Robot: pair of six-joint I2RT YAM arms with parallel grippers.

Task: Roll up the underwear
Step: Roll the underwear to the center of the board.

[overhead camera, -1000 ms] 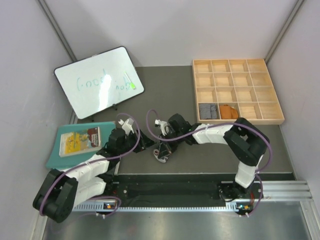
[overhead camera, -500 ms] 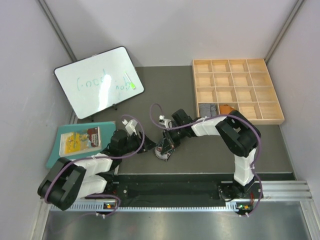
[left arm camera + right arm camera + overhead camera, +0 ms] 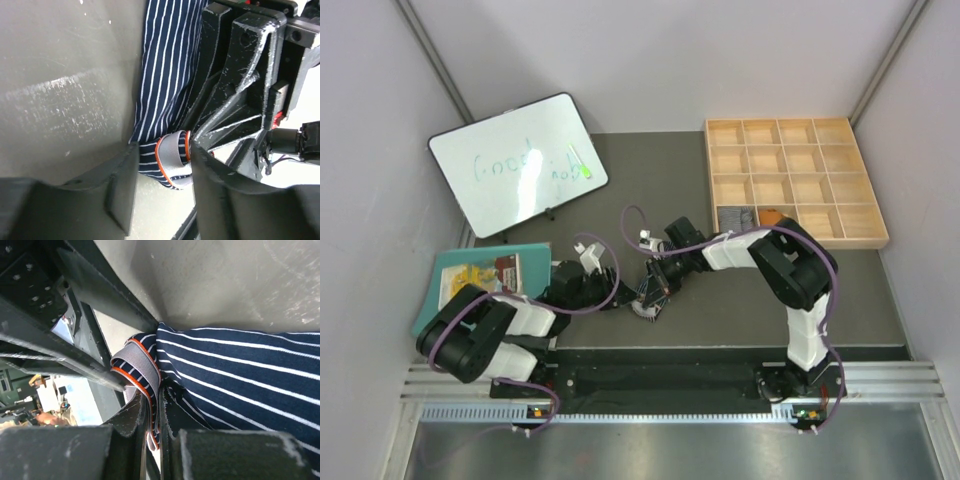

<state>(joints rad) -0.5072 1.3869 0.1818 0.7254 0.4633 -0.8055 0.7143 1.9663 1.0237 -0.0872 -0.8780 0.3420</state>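
The dark navy white-striped underwear point(image 3: 165, 75) lies on the grey table, small and bunched in the top view point(image 3: 646, 306). Its grey, orange-edged waistband point(image 3: 137, 365) is curled at one end. My right gripper point(image 3: 159, 415) is shut on that waistband, and from above it hangs over the cloth point(image 3: 658, 288). My left gripper point(image 3: 162, 170) comes in low from the left point(image 3: 610, 294). It is open, its tips on either side of the curled waistband end point(image 3: 172, 160) and touching it. A grey pair point(image 3: 735, 220) and a rust-orange pair point(image 3: 775, 215) sit in tray cells.
The wooden compartment tray point(image 3: 795, 130) stands at the back right. A whiteboard point(image 3: 517, 165) leans at the back left. A teal mat point(image 3: 432, 305) with a printed packet point(image 3: 480, 280) lies at the left, beside my left arm.
My left arm has folded lower, and its jaws have narrowed around the waistband end. My right arm's elbow swung left early on. The navy pair has barely shifted.
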